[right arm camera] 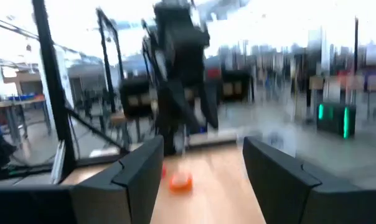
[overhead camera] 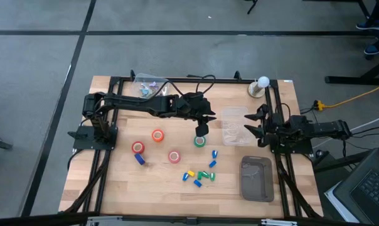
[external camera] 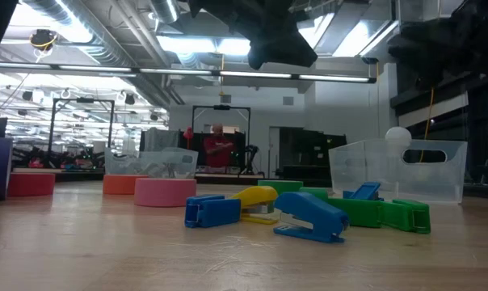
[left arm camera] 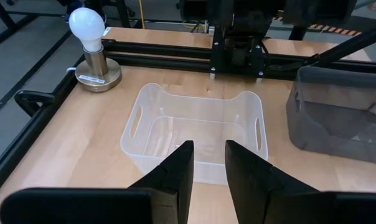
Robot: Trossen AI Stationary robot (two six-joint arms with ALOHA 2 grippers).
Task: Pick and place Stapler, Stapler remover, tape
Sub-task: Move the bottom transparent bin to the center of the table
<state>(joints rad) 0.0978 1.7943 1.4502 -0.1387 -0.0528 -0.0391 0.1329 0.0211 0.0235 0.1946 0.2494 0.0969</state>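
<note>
Blue stapler point(external camera: 310, 218) lies on table point(external camera: 107, 250)

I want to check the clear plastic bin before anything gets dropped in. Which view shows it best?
The left wrist view: the clear plastic bin fills the middle, its inside and both handle cutouts visible. The high view shows it small and faint beside the grey tray. The low view shows only its side wall. The right wrist view doesn't show it.

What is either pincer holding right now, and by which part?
Nothing that shows. The left pincer has an empty gap, over the green tape roll; the right pincer is moving, open and empty, near the clear plastic bin.
</note>
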